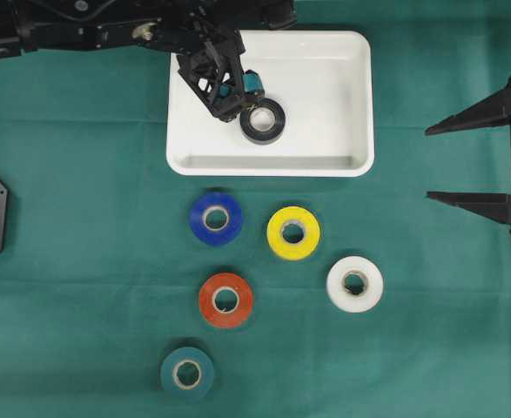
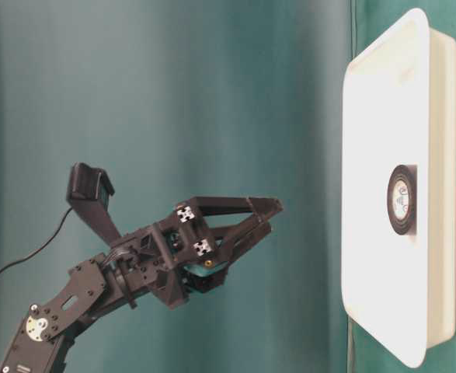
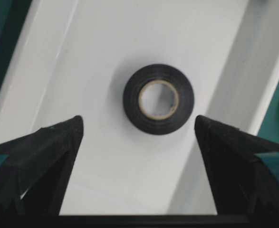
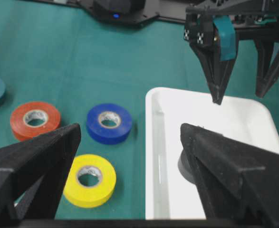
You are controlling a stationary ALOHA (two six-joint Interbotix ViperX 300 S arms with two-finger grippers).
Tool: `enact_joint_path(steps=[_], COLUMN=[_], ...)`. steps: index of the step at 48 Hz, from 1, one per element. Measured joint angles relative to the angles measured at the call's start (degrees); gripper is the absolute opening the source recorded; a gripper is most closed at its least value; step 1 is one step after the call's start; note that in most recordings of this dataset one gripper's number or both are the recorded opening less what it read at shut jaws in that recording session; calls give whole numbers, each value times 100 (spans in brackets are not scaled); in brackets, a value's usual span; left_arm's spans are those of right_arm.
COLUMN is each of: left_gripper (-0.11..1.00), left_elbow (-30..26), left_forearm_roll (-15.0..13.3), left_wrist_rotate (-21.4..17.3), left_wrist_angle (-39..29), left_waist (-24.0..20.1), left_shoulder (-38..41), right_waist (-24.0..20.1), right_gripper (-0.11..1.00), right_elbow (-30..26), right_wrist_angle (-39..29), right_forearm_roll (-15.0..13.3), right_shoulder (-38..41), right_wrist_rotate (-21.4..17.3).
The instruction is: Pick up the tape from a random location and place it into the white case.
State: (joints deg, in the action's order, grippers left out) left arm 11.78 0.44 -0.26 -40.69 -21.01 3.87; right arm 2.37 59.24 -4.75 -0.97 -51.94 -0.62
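The black tape roll [image 3: 158, 99] lies flat on the floor of the white case [image 1: 351, 104], free of any grip; in the left wrist view it sits between and just ahead of the two fingertips [image 3: 72, 124] of the left gripper [image 1: 238, 111], touching neither, and the table-level view shows that gripper [image 2: 274, 208] lifted clear of the case with its fingers spread wide; from overhead the roll [image 1: 263, 120] lies just beside the gripper's tips, left of the case's middle; it is the only thing the case holds, the rest of its white floor being bare; the right gripper [image 1: 431, 164] hangs at the right edge of the overhead view, well apart from the case, its two fingers spread wide with nothing between them; on the green cloth [image 1: 81, 261] outside the case lie five more rolls, all flat: a blue roll [image 1: 216, 218] and a yellow roll [image 1: 292, 232] nearest the case's rim, an orange roll [image 1: 225, 300] and a white roll [image 1: 354, 283] farther off, and a teal roll [image 1: 187, 373] farthest of all.
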Motion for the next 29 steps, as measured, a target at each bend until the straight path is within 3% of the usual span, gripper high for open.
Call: enact_joint_path(steps=[8,29], left_gripper=[90,89], left_elbow=[26,158], left_forearm_roll=[0,0], left_wrist_rotate=[44,-18], left_wrist_angle=[0,299], left_waist=[123,1521], left_shoulder=[0,-9], right_waist=[0,-9], right_gripper=[91,91], right_elbow=[0,0], right_wrist_angle=[0,-9], right_forearm_roll=[0,35], right_shoulder=[0,0], right_wrist_rotate=[9,0])
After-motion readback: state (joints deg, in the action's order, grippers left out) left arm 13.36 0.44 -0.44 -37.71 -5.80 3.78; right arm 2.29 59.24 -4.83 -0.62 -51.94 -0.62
